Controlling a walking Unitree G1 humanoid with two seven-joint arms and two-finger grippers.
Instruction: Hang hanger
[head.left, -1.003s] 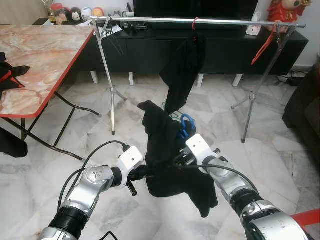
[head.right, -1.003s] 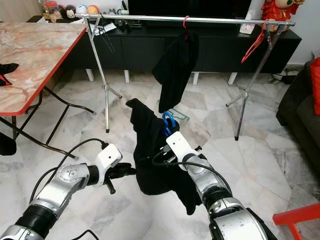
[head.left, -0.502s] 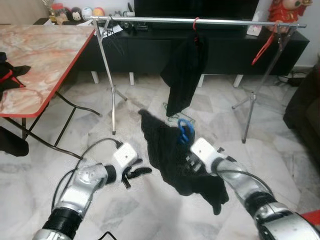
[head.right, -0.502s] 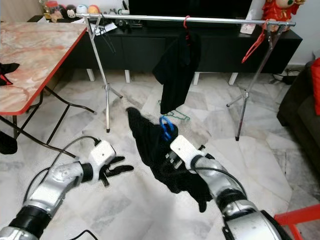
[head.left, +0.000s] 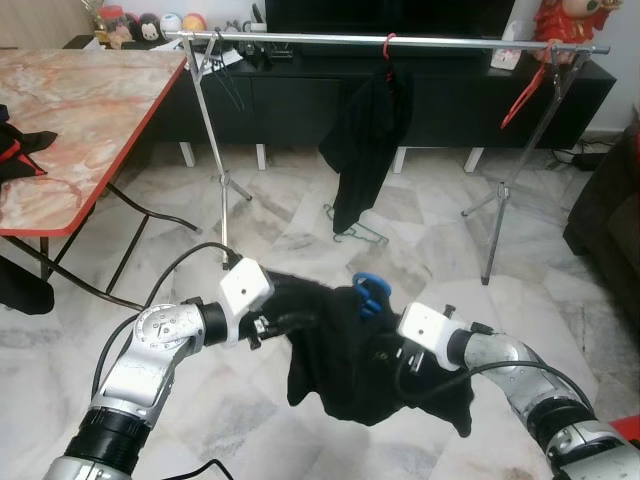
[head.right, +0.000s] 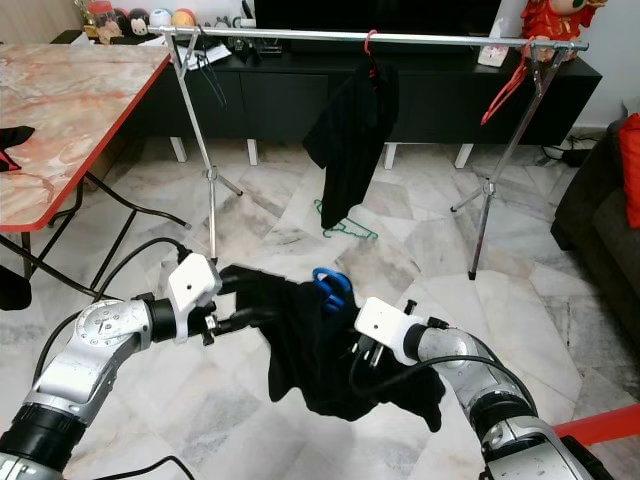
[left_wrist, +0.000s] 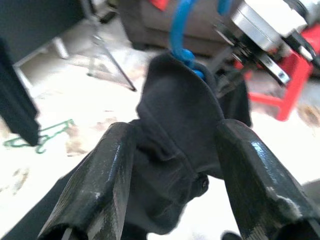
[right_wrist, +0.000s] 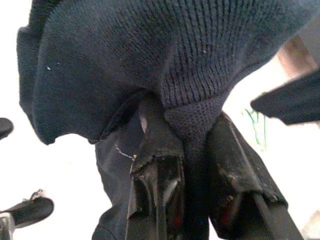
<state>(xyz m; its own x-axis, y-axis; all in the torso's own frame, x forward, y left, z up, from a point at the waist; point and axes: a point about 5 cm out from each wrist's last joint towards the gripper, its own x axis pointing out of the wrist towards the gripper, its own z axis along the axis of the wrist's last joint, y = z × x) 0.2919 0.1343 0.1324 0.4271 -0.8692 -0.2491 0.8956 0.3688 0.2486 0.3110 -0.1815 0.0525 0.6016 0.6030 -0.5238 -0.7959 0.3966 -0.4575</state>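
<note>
A black knit garment (head.left: 345, 350) on a blue hanger, whose hook (head.left: 368, 293) sticks up from the collar, is held low over the floor between my arms. My right gripper (right_wrist: 187, 125) is shut on a fold of the garment, under the cloth in the eye views. My left gripper (head.left: 296, 322) is at the garment's left shoulder. Its fingers (left_wrist: 107, 165) stand apart, open, with cloth bulging between them. The silver clothes rail (head.left: 400, 42) runs across the room well ahead and above.
On the rail hang a black garment on a red hanger (head.left: 370, 140), a bare red hanger (head.left: 525, 95) and a dark wire hanger (head.left: 225, 80). A green hanger (head.left: 355, 228) lies on the floor. Marble table (head.left: 90, 110) left, dark sofa (head.left: 610, 220) right, red stool (head.right: 600, 425).
My left gripper, apart from the garment half a second ago, has come back to its left shoulder. The garment now sits lower and more bunched, and the left arm has risen.
</note>
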